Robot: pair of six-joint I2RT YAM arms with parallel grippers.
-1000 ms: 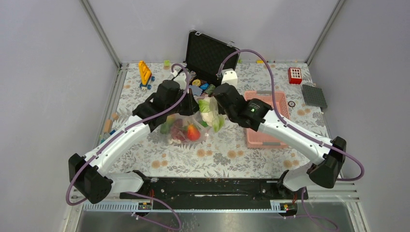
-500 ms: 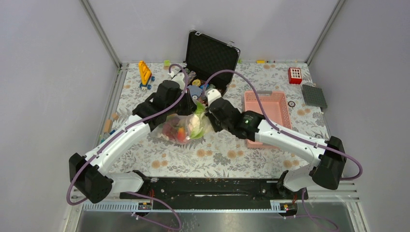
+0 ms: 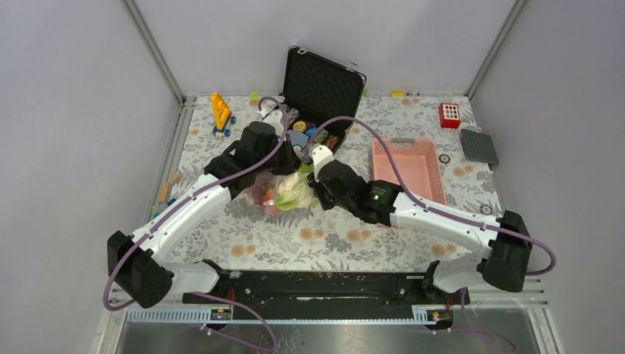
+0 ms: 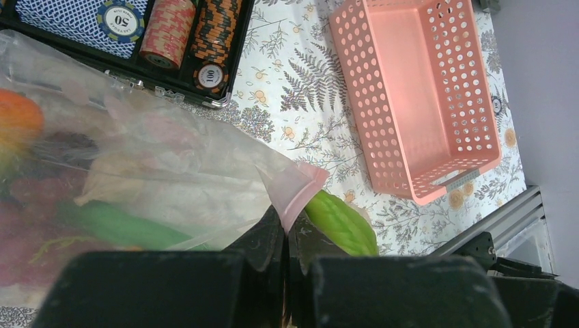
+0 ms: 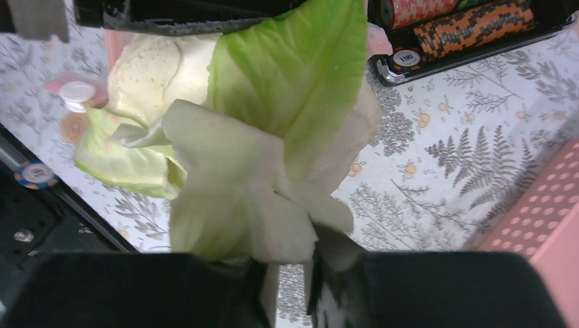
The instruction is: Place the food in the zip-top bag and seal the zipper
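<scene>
The clear zip-top bag (image 3: 274, 193) lies between both arms and holds red, orange and green food. In the left wrist view the bag (image 4: 150, 171) shows the orange mango (image 4: 17, 119) and the long green vegetable (image 4: 116, 225) inside. My left gripper (image 4: 287, 229) is shut on a corner of the pink zipper strip (image 4: 297, 188). My right gripper (image 5: 290, 273) is letting go of the white-green leafy piece (image 5: 273, 137) at the bag's mouth (image 3: 296, 193). A green leaf tip (image 4: 341, 222) shows beside the left fingers.
An open black case (image 3: 320, 81) with striped poker chips (image 4: 171, 27) stands just behind the bag. The pink basket (image 3: 409, 169) sits to the right. A yellow toy (image 3: 220, 110), a red block (image 3: 449, 115) and a grey plate (image 3: 478, 145) lie near the far edge.
My right gripper has moved left and down with the leafy piece, from beside the basket to the bag's mouth. The bag has shifted slightly left.
</scene>
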